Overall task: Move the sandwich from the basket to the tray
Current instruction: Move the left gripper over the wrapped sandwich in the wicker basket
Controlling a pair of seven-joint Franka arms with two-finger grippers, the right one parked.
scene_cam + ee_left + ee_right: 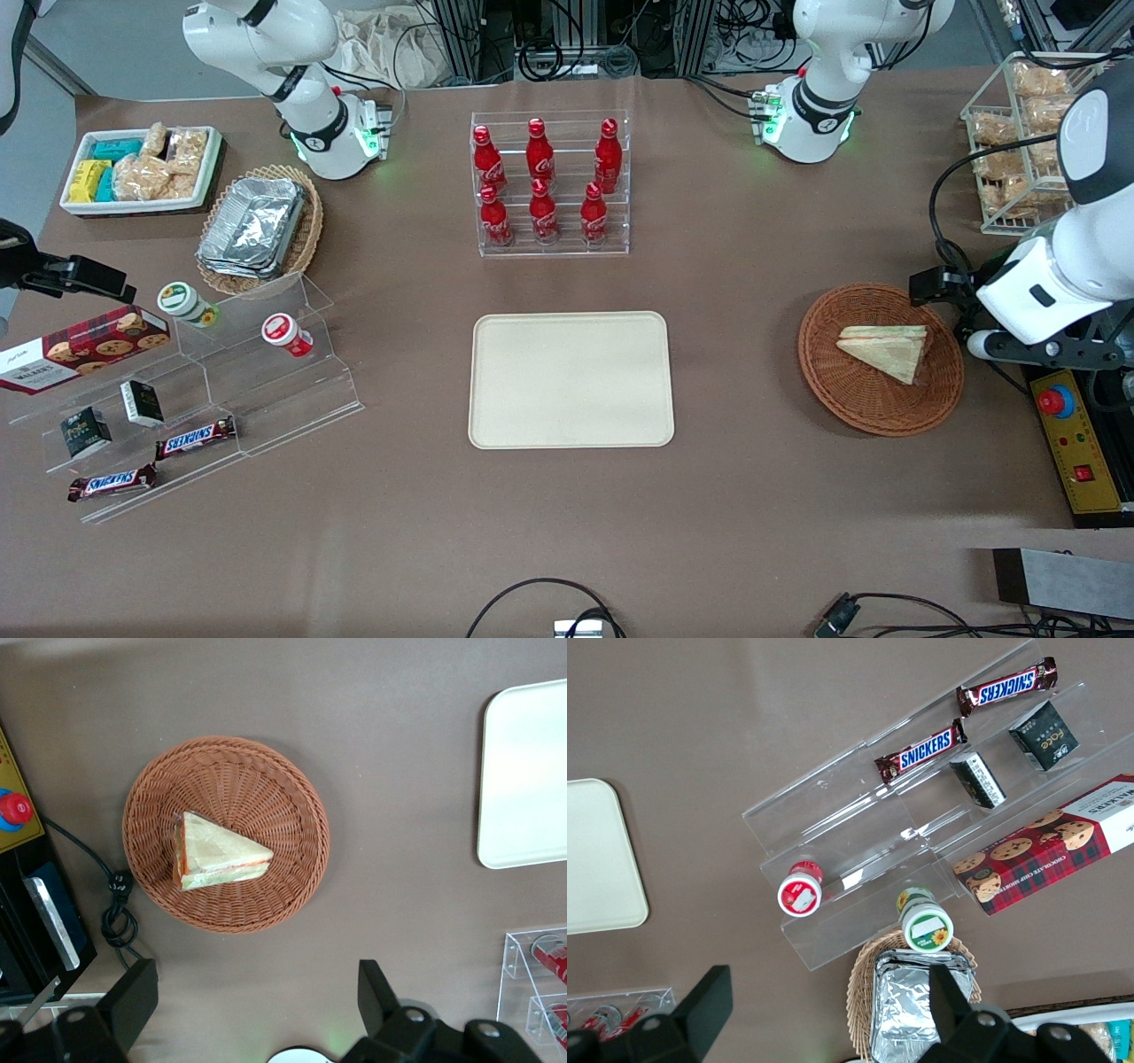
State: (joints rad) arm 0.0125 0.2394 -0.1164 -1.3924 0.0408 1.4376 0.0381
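The small triangular sandwich (217,854) of pale bread with green and orange-red filling is seen lying flat in the round reddish-brown wicker basket (292,788), untouched. The left arm's gripper (257,992) is held above the table just beside the basket, fingers spread wide and empty, presumably for a descent. The flat cream-beige rectangular tray (571,379) is set well apart, ready to receive it.

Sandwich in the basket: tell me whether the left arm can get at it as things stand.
Probably yes. The sandwich lies alone and uncovered in the basket, with nothing over or against it. The gripper hangs above the table beside the basket, fingers open, so a short shift and a straight descent look clear.
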